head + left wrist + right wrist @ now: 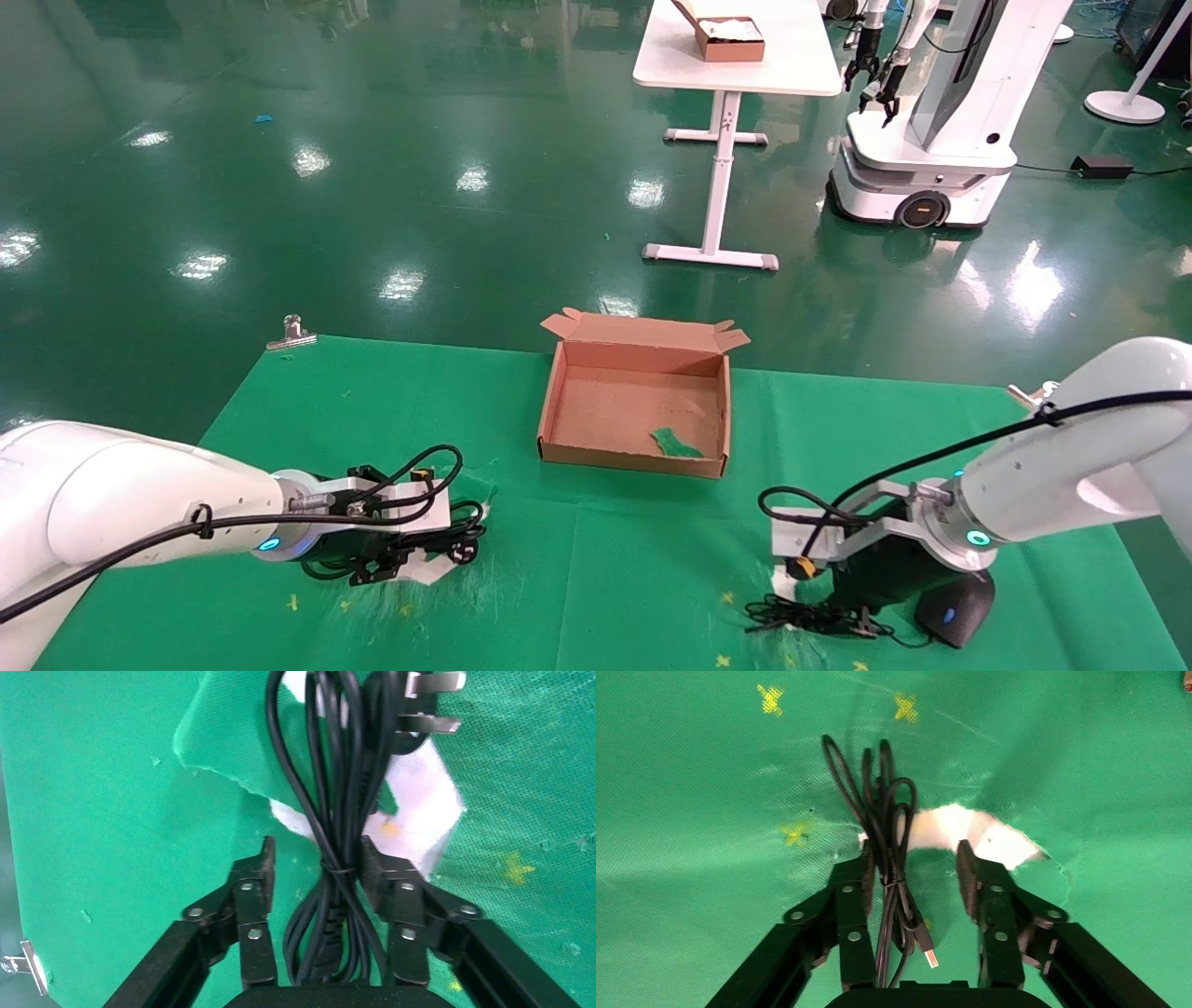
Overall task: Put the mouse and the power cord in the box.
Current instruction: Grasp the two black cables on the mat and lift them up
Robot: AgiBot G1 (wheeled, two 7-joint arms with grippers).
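The power cord point(337, 804) lies in a tied bundle on the green cloth, its pronged plug point(429, 702) at the far end. My left gripper point(316, 855) is open and straddles the bundle at its tie, with one finger point(376, 874) against the cable. In the head view that gripper point(419, 559) sits low at front left. My right gripper point(914, 855) is open around the mouse's thin cable bundle point(884, 811), which rests beside one finger point(856, 881). The black mouse point(954, 610) lies just right of my right gripper point(824, 601). The brown box point(559, 410) stands open at the middle back.
A green scrap point(675, 443) lies inside the box. The cloth is torn to white under both grippers point(961, 829). A metal clip point(291, 331) holds the cloth's far left corner. Beyond stand a white table point(736, 65) with a smaller brown box point(729, 37) and another robot point(931, 140).
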